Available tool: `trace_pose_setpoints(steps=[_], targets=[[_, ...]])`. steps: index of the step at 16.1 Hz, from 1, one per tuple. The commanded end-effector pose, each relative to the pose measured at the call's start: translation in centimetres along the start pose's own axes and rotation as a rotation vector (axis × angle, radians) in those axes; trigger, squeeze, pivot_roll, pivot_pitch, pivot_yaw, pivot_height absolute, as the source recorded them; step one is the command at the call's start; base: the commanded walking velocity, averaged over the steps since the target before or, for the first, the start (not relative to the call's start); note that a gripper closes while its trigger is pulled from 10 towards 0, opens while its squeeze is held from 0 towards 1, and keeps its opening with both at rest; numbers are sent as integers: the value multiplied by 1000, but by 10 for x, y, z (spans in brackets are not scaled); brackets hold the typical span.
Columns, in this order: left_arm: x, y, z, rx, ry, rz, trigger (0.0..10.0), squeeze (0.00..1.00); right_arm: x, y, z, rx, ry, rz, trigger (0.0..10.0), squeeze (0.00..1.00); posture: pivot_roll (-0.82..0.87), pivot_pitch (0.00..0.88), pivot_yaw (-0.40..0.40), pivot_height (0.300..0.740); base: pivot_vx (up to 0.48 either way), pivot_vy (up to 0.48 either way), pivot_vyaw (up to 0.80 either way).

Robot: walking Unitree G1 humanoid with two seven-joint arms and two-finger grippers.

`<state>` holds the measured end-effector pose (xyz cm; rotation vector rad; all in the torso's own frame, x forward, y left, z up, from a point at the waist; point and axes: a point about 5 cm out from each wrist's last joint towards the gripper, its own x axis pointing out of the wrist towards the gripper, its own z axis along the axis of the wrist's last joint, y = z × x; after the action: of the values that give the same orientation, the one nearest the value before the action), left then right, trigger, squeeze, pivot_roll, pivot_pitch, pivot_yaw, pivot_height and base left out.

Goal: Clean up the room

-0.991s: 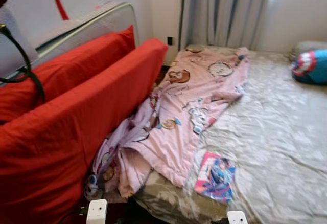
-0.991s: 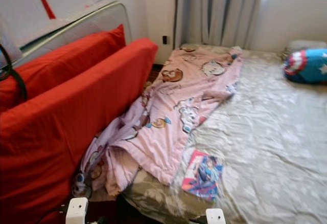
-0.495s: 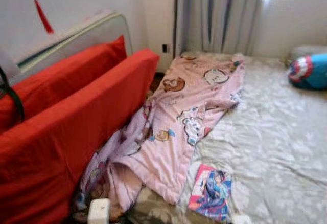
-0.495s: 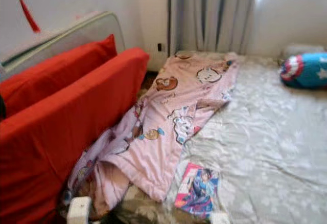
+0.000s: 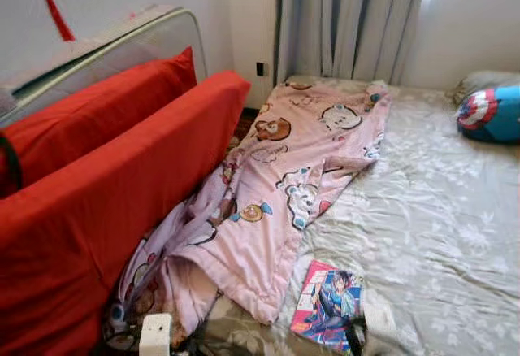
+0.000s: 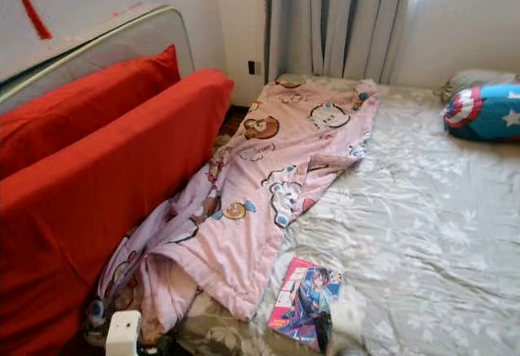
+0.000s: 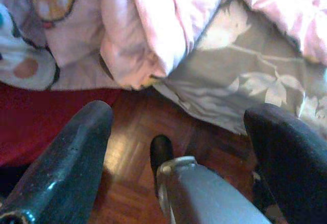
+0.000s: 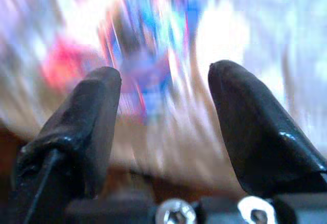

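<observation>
A pink cartoon-print blanket (image 5: pixel 284 177) lies crumpled along the left side of the bed, and its near end hangs off the mattress toward the floor. A colourful comic book (image 5: pixel 327 305) lies flat on the grey floral sheet (image 5: pixel 439 234), near the bed's front edge. My right gripper (image 5: pixel 355 338) is blurred at the book's near corner. In the right wrist view it (image 8: pixel 163 73) is open, with the blurred book (image 8: pixel 148 55) just beyond the fingers. My left gripper (image 7: pixel 179 116) is open and low over the wooden floor (image 7: pixel 138 137), below the blanket's hanging end (image 7: pixel 138 29).
Two red cushions (image 5: pixel 106 185) stand on edge against a bed frame (image 5: pixel 122 43) on the left, close to the mattress. A round blue, red and white shield pillow (image 5: pixel 490 112) lies at the far right of the bed. Grey curtains (image 5: pixel 349 19) hang behind it.
My right gripper has moved forward into the eye views at the comic book's near corner. The camera has shifted a little. The blanket and book lie as before.
</observation>
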<state>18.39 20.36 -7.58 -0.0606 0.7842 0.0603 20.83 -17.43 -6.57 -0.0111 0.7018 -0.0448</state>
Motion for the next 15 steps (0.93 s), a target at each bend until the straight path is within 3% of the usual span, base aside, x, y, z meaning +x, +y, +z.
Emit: trace_pose_setpoints(steps=[1, 3, 5, 6, 7, 10, 15], targets=[[-1, 3, 4, -13, -39, 5, 10000, 0, 5, -2, 26, 22, -126, -5, 10000, 0, -66, 0, 22, 740, 0, 0, 0], [-1, 2, 8, -30, -95, -6, 10000, 0, 8, -3, 56, 41, -266, 10, 10000, 0, -68, 0, 19, 740, 0, 0, 0], [11, -10, 70, -20, -309, -65, 10000, 0, 6, -13, 82, 21, -402, -30, 10000, 0, -63, 0, 16, 740, 0, 0, 0], [11, -10, 75, -22, -328, -70, 10000, 0, 5, -16, 87, 13, -428, -52, 10000, 0, -64, 0, 16, 740, 0, 0, 0], [11, -14, 95, -9, -410, -87, 10000, 0, 2, -27, 100, -17, -498, -115, 10000, 0, -60, 0, 16, 740, 0, 0, 0], [4, -19, 126, -20, -582, -101, 10000, 0, -3, -26, 113, 14, -583, -61, 10000, 0, -69, 0, 20, 740, 0, 0, 0], [-9, -19, 130, 30, -664, -130, 10000, 0, -10, -9, 99, 13, -579, 8, 10000, 0, -74, 0, 13, 740, 0, 0, 0]])
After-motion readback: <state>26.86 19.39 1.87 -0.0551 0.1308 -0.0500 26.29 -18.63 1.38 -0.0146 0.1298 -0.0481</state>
